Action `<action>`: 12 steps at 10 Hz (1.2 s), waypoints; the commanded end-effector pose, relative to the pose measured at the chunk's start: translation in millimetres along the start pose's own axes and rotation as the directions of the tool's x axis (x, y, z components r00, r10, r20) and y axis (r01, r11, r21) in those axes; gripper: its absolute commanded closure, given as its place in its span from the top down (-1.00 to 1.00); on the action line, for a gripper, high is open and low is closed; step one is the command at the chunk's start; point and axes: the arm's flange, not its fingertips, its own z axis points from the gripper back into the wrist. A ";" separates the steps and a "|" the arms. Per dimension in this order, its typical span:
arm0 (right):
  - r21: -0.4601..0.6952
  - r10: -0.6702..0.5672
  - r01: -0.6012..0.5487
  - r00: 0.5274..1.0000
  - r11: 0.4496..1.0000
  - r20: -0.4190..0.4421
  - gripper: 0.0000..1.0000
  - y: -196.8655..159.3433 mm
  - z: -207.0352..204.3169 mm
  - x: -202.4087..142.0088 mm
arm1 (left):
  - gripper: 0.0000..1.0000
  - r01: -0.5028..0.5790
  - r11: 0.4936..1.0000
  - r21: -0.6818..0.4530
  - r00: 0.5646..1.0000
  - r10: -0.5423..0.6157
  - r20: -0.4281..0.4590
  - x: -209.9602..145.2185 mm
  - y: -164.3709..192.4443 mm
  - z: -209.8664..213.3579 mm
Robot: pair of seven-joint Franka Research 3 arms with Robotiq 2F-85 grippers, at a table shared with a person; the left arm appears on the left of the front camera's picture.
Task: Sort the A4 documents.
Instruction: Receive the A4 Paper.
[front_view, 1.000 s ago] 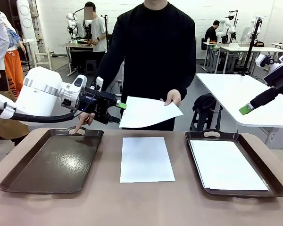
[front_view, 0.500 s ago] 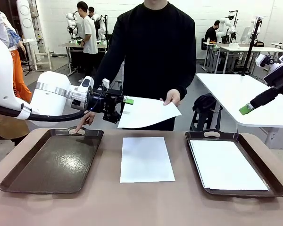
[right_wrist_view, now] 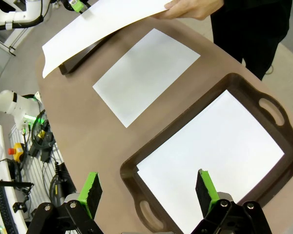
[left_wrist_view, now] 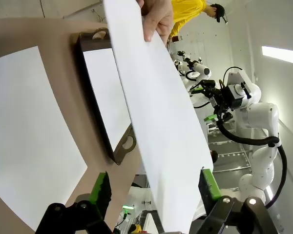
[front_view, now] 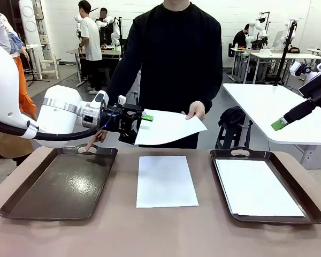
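The person's hand (front_view: pixel 195 111) holds out one A4 document (front_view: pixel 171 127) above the table's far edge. My left gripper (front_view: pixel 142 128) is open, its jaws on either side of that sheet's left edge. In the left wrist view the held sheet (left_wrist_view: pixel 161 122) passes between the fingers (left_wrist_view: pixel 102 187), closer to the right one, and no pad visibly presses it. A second sheet (front_view: pixel 166 181) lies flat at the table's middle. A third sheet (front_view: pixel 257 187) lies in the right tray (front_view: pixel 305 201). My right gripper (front_view: pixel 281 124) hangs open, high over that tray (right_wrist_view: pixel 136 175), nothing between its fingers (right_wrist_view: pixel 93 189).
The left dark tray (front_view: pixel 59 184) holds nothing. The person's other hand (front_view: pixel 91 143) points a finger at its far handle. The person stands right behind the table's far edge. A white table (front_view: pixel 278 112) stands behind on the right.
My left arm has moved right, bringing its jaws from short of the held sheet to around its left edge. The right arm has not moved.
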 end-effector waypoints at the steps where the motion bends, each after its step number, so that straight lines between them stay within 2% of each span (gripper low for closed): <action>1: -0.004 -0.001 0.001 1.000 1.000 0.004 1.00 0.2 -0.8 0.5 | 0.47 -0.028 0.998 -0.056 0.999 0.030 0.019 -0.4 -0.7 -1.3; 2: -0.004 -0.001 0.001 1.000 1.000 0.004 1.00 0.2 -0.8 0.5 | 0.20 -0.035 0.997 -0.075 0.999 0.038 0.027 -0.7 -0.6 -1.5; 3: -0.004 -0.001 0.001 1.000 1.000 0.004 1.00 0.2 -0.8 0.5 | 0.07 -0.038 0.996 -0.083 0.999 0.040 0.029 -0.9 0.7 -1.2; 4: -0.004 -0.001 0.001 1.000 1.000 0.004 1.00 0.2 -0.8 0.5 | -0.20 -0.035 0.995 -0.092 0.999 0.038 0.031 -1.2 0.9 -1.6; 5: -0.004 -0.001 0.001 1.000 1.000 0.004 1.00 0.2 -0.8 0.5 | -0.33 -0.034 0.995 -0.096 0.999 0.037 0.033 -1.3 1.1 -1.2; 6: -0.004 -0.001 0.001 1.000 1.000 0.004 1.00 0.2 -0.8 0.5 | -0.60 -0.031 0.995 -0.097 0.999 0.035 0.036 -1.3 1.3 -0.9; 7: -0.004 -0.001 0.001 1.000 1.000 0.004 1.00 0.2 -0.8 0.5 | -0.73 -0.031 0.994 -0.105 0.999 0.035 0.036 -1.7 1.3 -1.0; 8: -0.004 -0.001 0.001 1.000 1.000 0.004 1.00 0.2 -0.8 0.5 | -0.99 -0.029 0.994 -0.103 0.999 0.033 0.036 -2.4 1.2 -0.7; 12: -0.004 -0.001 0.001 1.000 1.000 0.004 1.00 0.2 -0.8 0.5 | -1.00 -0.028 0.994 -0.107 0.999 0.032 0.040 -2.7 1.1 0.2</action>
